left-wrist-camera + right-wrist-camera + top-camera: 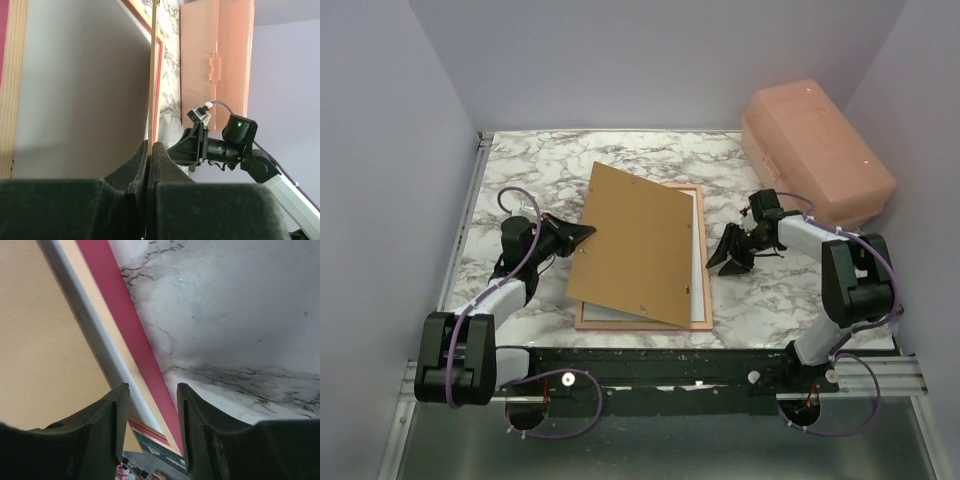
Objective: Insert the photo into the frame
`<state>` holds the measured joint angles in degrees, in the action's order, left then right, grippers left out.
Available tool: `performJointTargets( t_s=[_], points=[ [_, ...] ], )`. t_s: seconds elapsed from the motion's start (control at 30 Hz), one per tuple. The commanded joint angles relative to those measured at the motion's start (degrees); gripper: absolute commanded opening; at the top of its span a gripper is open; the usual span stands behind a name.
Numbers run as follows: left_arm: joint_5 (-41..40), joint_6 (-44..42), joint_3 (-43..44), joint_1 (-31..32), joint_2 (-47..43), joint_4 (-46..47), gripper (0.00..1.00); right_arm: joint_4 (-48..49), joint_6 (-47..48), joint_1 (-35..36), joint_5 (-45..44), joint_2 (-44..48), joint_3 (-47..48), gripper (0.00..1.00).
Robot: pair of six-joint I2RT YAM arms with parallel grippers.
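now, at the left gripper (585, 232): clenched tight on the left edge of the one brown backing board (635, 245), holding it tilted, left side raised, right side low over the frame. at the right gripper (725, 262): jaws apart, gripping nothing, poised at the right border of the one frame (640, 325), pink outside, tan inside. inside that frame, under the board: one photo (610, 314), white back up, showing only as thin strips along the right and near edges. in all: two grippers, one board, one frame, one photo, one box. beneath everything, a white marble-patterned table (780, 300) with grey veins; around it, plain lilac walls (650, 60). at the far right corner, a closed salmon-pink plastic box (815, 150), well apart from the frame; contents hidden.
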<state>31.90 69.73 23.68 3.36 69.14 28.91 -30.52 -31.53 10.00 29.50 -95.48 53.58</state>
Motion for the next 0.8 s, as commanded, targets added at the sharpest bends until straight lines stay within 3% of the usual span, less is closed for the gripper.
performJointTargets(
  t_s=[0.0, 0.47, 0.77],
  points=[
    [1.21, 1.78, 1.53, 0.93, 3.13, 10.24, 0.00, 3.63, -1.77, -0.42, 2.14, -1.92, -2.46, 0.48],
    [-3.10, 2.87, -3.64, 2.53, 7.44, 21.62, 0.00, 8.93, -3.56, -0.42, 5.03, -3.10, -8.45, 0.40],
    [-6.52, 1.53, -5.87, 2.80, 5.21, 21.88, 0.00, 9.96, -3.58, -0.42, 5.79, -3.81, -9.81, 0.39]
  ],
)
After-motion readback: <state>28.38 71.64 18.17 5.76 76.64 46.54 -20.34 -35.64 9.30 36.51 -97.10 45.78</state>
